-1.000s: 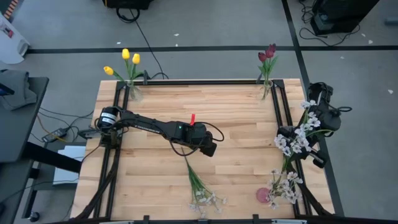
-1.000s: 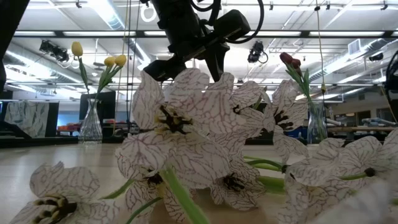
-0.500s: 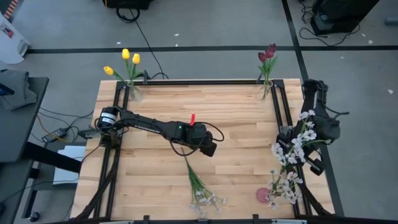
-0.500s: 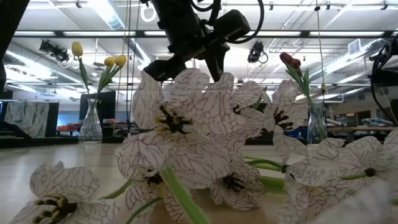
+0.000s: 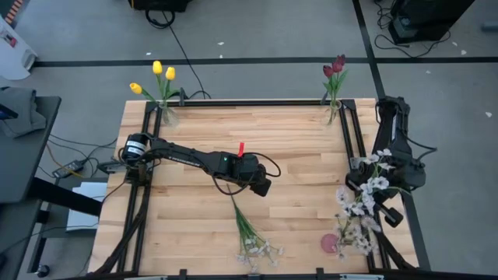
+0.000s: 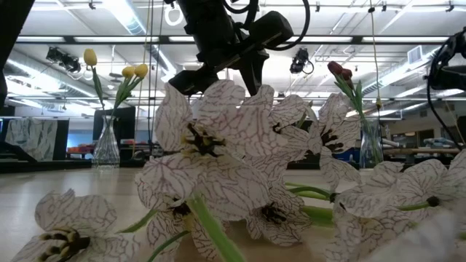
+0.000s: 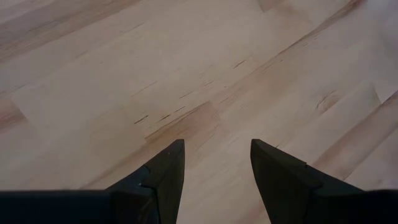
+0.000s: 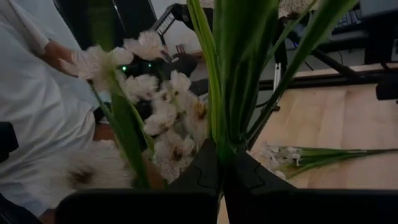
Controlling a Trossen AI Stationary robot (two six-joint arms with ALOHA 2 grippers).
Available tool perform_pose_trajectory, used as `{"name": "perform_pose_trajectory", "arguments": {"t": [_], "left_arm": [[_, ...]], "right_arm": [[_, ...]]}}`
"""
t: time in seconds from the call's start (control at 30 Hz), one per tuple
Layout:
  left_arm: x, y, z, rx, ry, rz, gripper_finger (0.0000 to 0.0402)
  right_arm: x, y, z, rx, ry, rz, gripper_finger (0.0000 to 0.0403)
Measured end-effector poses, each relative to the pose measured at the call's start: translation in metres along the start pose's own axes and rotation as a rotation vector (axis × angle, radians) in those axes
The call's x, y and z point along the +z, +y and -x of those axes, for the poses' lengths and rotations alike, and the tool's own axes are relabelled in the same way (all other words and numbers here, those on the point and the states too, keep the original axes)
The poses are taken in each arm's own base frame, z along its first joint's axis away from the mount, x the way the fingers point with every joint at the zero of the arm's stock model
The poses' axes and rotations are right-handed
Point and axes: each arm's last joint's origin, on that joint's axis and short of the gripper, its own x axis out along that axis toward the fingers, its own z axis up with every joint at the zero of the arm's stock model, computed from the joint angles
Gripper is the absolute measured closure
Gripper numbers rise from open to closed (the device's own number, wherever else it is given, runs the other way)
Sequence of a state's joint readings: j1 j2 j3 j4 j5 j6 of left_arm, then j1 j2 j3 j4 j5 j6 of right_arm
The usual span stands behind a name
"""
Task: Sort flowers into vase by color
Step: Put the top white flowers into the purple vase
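Whitish blossoms are what your right hand (image 8: 221,163) carries: its fingers are pressed together on the green stems of a spray (image 5: 366,187), held over the right edge of the tabletop (image 5: 296,140). In the right wrist view you see those stems rising straight from between the closed fingers, with pale flowers fanning out beside them and a person in a white top (image 8: 37,106) in the room beyond.

Your left hand (image 7: 216,163) hangs above the middle of the tabletop, its 2 fingers apart with nothing between them, only bare wood showing below. In the high view the left arm (image 5: 194,159) stretches from the left side toward the centre.

Look just past that hand toward the near edge and you find a second whitish spray (image 5: 250,233) lying flat on the wood, its blossoms pointing at the near edge. The lower blossoms of the spray (image 5: 352,233) in your right hand hang above the near right corner, beside a small pink round thing (image 5: 329,243).

At the far left corner, 3 yellow tulips (image 5: 158,76) stand in a clear vase (image 6: 106,144). At the far right corner, dark red tulips (image 5: 335,67) stand in another vase (image 6: 370,145).
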State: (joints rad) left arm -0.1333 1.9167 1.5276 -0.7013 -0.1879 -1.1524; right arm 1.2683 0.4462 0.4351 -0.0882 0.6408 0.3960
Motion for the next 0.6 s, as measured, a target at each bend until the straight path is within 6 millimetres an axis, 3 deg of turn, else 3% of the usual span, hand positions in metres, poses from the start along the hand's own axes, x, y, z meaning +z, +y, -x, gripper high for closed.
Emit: {"name": "perform_pose_trajectory", "arguments": {"t": [0.6], "left_arm": [[0.001,0.0,0.0,-0.009,0.02,-0.077,0.0214]], "right_arm": [[-0.018,0.015,-0.016,-0.023,0.087,-0.002,0.039]]}}
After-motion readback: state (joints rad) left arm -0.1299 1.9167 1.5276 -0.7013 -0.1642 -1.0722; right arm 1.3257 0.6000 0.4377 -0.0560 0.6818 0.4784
